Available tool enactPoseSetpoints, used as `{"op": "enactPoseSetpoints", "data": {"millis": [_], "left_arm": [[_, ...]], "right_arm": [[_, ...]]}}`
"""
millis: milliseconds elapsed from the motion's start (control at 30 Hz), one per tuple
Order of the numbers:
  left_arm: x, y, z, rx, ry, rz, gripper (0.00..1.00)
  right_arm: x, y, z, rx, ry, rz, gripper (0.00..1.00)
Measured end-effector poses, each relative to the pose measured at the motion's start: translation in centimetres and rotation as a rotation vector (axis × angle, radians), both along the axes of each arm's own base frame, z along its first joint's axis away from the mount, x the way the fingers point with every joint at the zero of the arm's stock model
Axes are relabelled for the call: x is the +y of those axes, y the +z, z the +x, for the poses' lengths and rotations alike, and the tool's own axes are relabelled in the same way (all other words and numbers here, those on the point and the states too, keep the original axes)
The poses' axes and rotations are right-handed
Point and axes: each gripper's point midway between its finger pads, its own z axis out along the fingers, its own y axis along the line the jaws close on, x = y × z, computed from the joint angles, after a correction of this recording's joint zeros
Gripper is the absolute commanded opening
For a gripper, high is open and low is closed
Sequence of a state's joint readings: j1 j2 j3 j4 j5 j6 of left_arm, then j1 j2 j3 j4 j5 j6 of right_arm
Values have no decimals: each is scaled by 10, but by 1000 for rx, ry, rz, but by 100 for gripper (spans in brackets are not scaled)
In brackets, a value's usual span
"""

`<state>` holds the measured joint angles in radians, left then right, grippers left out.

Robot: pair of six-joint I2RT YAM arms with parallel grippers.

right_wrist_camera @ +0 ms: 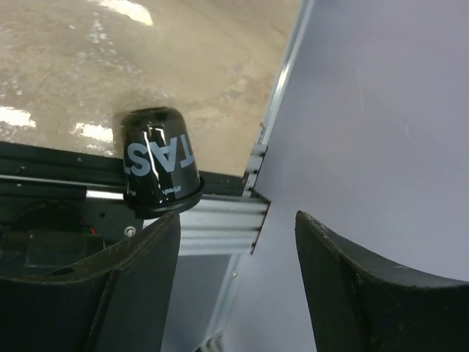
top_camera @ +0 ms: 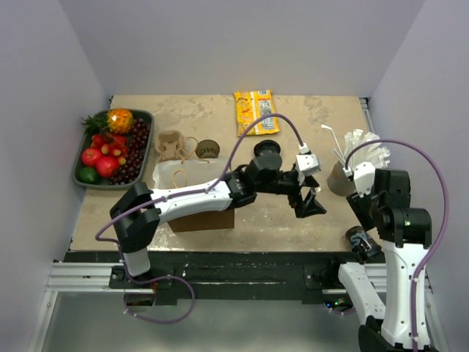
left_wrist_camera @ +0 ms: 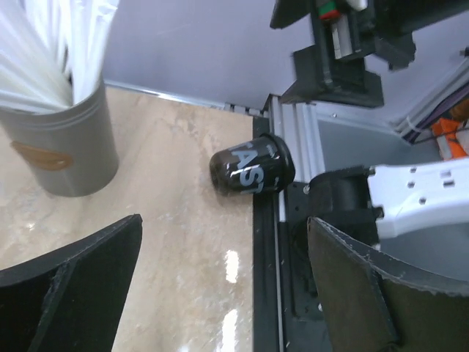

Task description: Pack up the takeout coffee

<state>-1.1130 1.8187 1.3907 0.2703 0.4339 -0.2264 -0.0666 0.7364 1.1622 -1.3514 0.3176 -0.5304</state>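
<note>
The black coffee cup (right_wrist_camera: 157, 161) lies on its side at the counter's (right_wrist_camera: 88, 66) near right edge, its wide rim pointing at the rail (right_wrist_camera: 220, 220), while the left tool (left_wrist_camera: 223, 242) gapes wide and the right tool (right_wrist_camera: 238, 227) stands open and empty.

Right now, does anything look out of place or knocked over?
Yes: the black cup appears to lie on its side at the near right edge of the table, its rim over the rail.
</note>
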Motion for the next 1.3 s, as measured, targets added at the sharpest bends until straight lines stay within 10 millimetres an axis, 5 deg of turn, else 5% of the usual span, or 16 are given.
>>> {"op": "enactPoseSetpoints", "data": {"millis": [233,533,700,967,1300], "left_arm": [[53,6,20,-69,-63,43,98],[90,66,-11,-219,-157,-53,98],[105,69,4,-228,-143,-59,98],[120,41,50,-157,-96,-23,98],[119,33,59,-87,-103,-32,97]], "right_arm": [[17,-4,9,73,420,-83,69],[19,-59,11,366,880,-241,63],[8,-88,5,530,878,-223,73],[-10,-130,-32,709,772,-226,73],[-18,-127,-35,649,657,-271,74]]}}
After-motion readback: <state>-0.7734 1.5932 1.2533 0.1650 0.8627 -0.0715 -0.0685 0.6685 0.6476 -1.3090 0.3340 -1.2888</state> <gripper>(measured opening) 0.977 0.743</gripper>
